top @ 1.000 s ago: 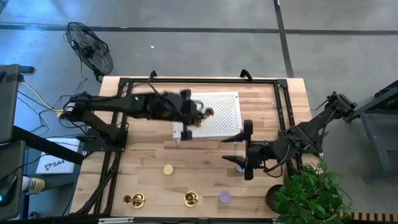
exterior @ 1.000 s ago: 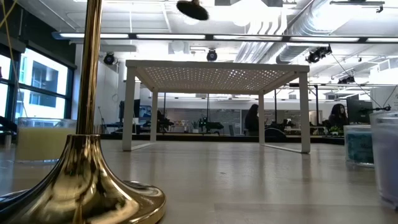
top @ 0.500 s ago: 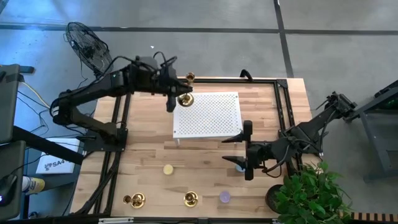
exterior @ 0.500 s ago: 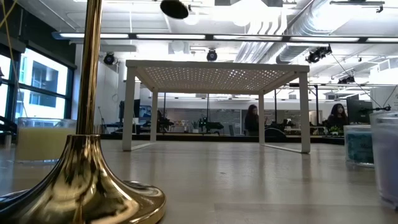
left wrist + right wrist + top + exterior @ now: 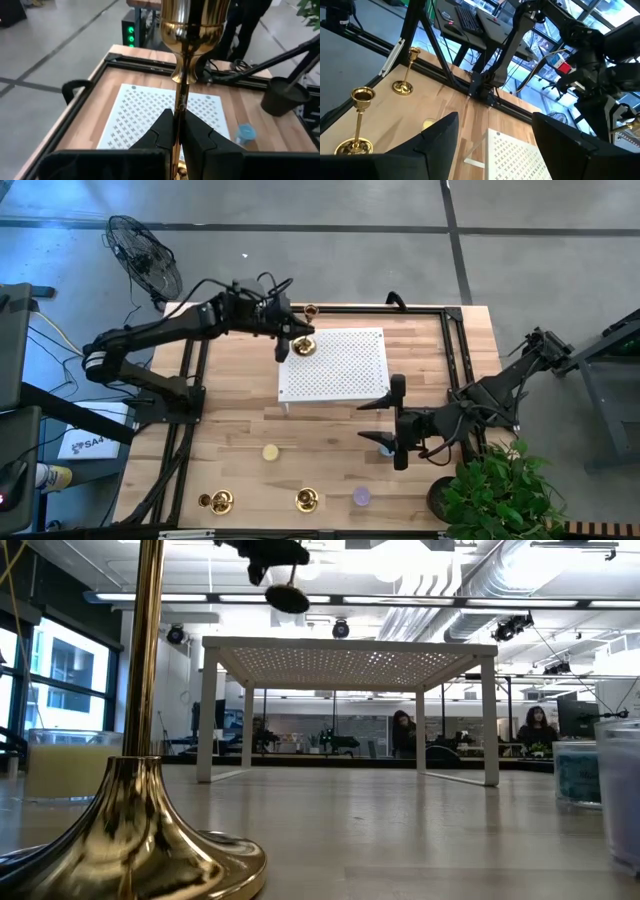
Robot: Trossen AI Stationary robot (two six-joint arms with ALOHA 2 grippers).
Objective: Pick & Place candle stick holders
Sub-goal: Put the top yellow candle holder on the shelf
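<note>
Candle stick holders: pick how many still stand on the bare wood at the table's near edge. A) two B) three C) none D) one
A: two candle stick holders stand there; the left hand has the third clamped by its stem above the white perforated shelf.

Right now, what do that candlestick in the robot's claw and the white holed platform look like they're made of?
The candlestick held by the left gripper looks like polished brass or gold-plated metal: it mirrors its surroundings. The white platform looks like painted perforated sheet metal, matte with regular holes, though plastic is possible.
</note>
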